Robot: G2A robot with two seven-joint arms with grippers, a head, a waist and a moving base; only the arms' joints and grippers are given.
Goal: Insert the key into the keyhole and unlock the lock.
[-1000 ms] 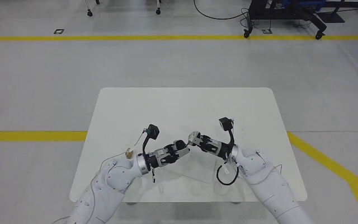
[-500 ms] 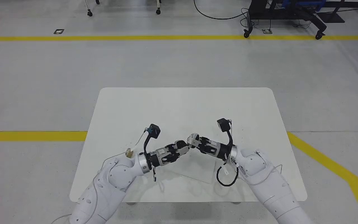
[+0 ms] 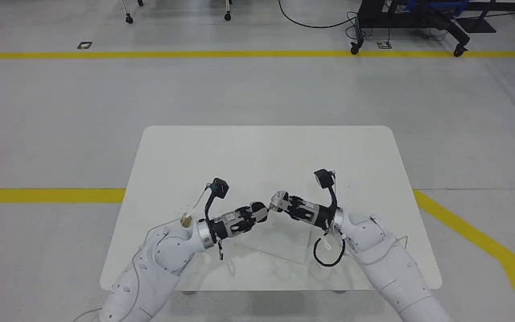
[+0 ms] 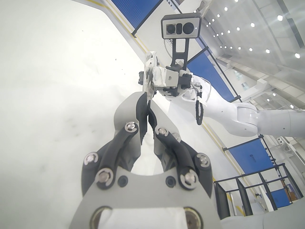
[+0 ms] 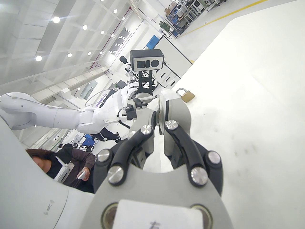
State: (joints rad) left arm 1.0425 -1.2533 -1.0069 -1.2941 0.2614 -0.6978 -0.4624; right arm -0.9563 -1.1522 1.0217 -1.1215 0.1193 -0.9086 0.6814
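The left gripper (image 4: 147,109) and right gripper (image 5: 160,116) meet tip to tip above the near middle of the desk (image 3: 322,153). Both are clamped on the thin shiny key (image 4: 149,77), 1 at each end. The brass lock (image 5: 186,95) lies by the left edge, well apart.

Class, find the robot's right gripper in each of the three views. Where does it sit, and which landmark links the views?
Top view: right gripper over the near middle of the white table.
Left wrist view: right gripper farther off, just beyond the left gripper, beneath a black camera on a stalk.
Right wrist view: right gripper close up, over the table.
Shared landmark: the left gripper, meeting it tip to tip.
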